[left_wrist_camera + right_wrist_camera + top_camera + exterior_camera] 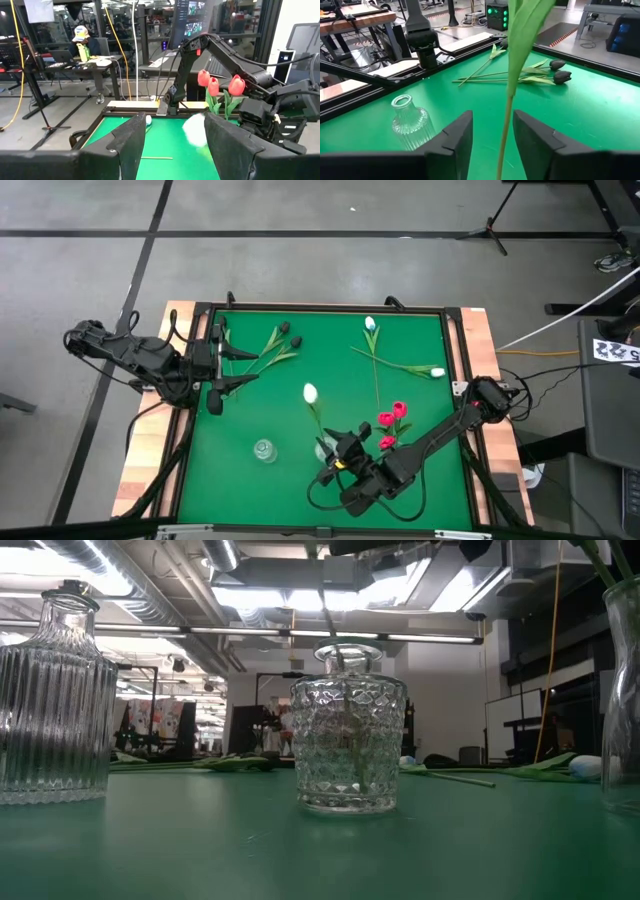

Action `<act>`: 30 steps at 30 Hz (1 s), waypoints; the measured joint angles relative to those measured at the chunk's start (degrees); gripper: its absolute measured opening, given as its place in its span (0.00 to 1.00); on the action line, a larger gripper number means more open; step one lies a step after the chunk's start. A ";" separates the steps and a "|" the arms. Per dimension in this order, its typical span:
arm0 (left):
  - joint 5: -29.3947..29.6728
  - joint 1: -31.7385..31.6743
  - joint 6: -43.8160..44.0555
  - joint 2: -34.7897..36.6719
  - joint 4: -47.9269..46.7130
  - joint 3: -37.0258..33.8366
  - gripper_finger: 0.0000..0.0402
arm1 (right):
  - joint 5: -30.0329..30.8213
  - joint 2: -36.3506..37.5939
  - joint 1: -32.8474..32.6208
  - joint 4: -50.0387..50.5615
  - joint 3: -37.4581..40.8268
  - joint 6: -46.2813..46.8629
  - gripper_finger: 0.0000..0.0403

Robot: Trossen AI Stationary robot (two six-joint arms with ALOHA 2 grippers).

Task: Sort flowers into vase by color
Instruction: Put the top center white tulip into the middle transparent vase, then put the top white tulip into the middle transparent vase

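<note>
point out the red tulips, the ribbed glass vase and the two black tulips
red tulips (392, 418): high view, on the bud heads.
ribbed glass vase (410, 122): right wrist view, on its ribbed body.
black tulips (561, 76): right wrist view, on one dark bud.

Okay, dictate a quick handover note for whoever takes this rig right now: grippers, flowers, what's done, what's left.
Left gripper: open, empty, at the table's left edge.
Right gripper: open around the stem of a white tulip standing in the diamond-cut vase.
Done: red tulips are in their vase.
Left: two loose white tulips and the black tulips lie on the table; the ribbed vase is empty.
</note>
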State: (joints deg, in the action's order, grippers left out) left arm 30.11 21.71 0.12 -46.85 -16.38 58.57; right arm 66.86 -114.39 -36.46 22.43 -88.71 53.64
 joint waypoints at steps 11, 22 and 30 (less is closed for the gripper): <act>0.62 -2.15 0.66 0.02 -2.44 0.00 0.50 | 1.04 0.31 -2.21 -0.62 -3.03 -3.05 0.44; -12.89 -16.75 4.04 -3.46 -2.28 0.00 0.50 | -6.60 0.33 -3.29 -2.93 -23.08 -35.16 0.46; -29.85 -28.27 4.50 -9.25 2.66 0.00 0.50 | -3.54 0.44 -8.97 -2.86 -38.76 -62.15 0.46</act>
State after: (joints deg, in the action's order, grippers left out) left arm 0.26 -6.56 4.62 -56.10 -13.73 58.57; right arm 63.32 -113.95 -45.42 19.57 -127.47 -8.51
